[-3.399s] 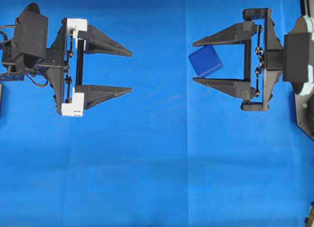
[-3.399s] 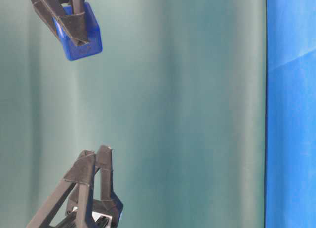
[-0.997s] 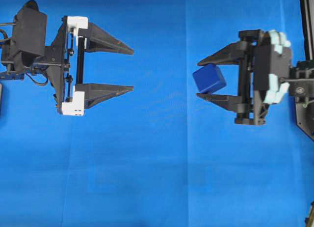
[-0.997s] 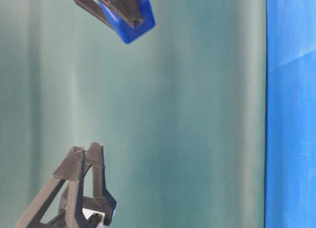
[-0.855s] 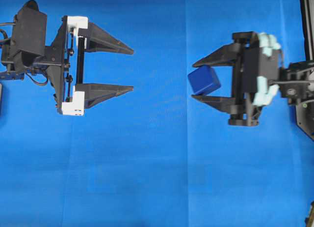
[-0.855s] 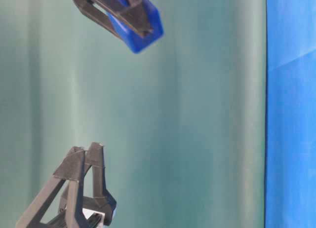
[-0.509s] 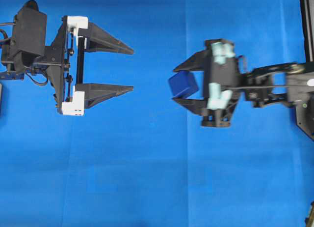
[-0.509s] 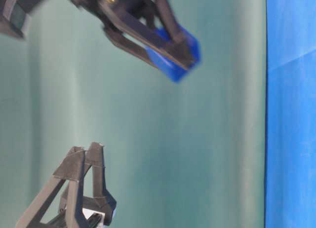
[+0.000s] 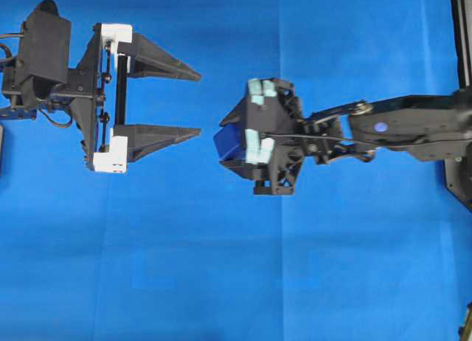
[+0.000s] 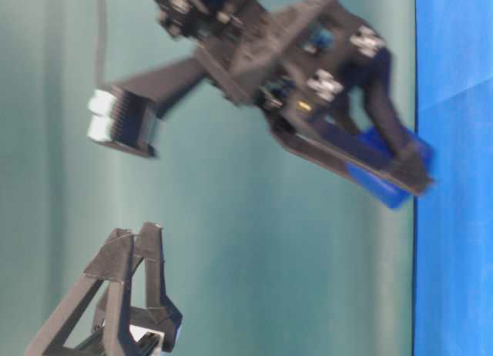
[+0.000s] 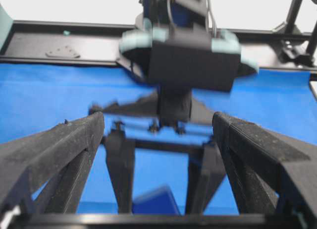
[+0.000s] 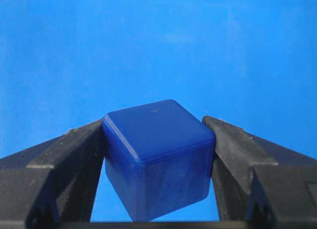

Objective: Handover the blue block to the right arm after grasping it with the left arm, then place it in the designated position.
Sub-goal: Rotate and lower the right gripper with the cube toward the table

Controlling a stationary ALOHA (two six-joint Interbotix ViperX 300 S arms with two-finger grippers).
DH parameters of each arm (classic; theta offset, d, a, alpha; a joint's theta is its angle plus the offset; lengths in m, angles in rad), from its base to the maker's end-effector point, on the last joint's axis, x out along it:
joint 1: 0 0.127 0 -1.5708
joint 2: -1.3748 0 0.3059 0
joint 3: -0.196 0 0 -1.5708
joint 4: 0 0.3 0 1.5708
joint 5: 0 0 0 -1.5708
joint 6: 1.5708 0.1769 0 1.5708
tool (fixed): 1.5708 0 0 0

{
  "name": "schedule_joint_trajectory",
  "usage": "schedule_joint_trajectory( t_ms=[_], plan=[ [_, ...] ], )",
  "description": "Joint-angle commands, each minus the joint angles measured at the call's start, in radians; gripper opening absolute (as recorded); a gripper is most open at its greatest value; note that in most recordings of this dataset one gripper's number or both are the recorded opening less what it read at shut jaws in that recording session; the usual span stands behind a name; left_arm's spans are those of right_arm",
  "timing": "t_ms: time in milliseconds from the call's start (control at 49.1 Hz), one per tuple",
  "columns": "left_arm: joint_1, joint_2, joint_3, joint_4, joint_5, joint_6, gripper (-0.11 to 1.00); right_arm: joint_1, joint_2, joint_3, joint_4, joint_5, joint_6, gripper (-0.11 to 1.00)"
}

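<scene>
Now clamped between the right end effector [image 9: 230,143]'s 2 fingers, blue block [image 9: 228,141] pointed down near the bench [image 9: 221,282] centre, just right of the wide-open, empty left end effector [image 9: 193,105].

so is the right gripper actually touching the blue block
Touching. The right wrist view shows both fingers pressed flat against opposite sides of the blue block, with no gap.
</scene>
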Motion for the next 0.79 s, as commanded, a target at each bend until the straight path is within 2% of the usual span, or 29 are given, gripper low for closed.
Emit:
schedule_joint_trajectory(
  t_ms=[0,285,651,773],
  plan=[
    [0.008,-0.009,-0.015,0.002,-0.003,0.000,0.93,-0.011,0.026,-0.032,0.003,-0.029,0.014,0.47],
    [0.009,-0.011,-0.015,0.002,-0.002,0.000,0.93,-0.018,0.127,-0.066,0.009,-0.086,0.038,0.47],
    [0.008,-0.015,-0.014,0.002,-0.002,0.000,0.93,-0.017,0.242,-0.095,0.066,-0.167,0.038,0.47],
    [0.008,-0.017,-0.011,0.002,-0.002,0.000,0.93,-0.017,0.268,-0.095,0.071,-0.179,0.038,0.47]
  ],
)
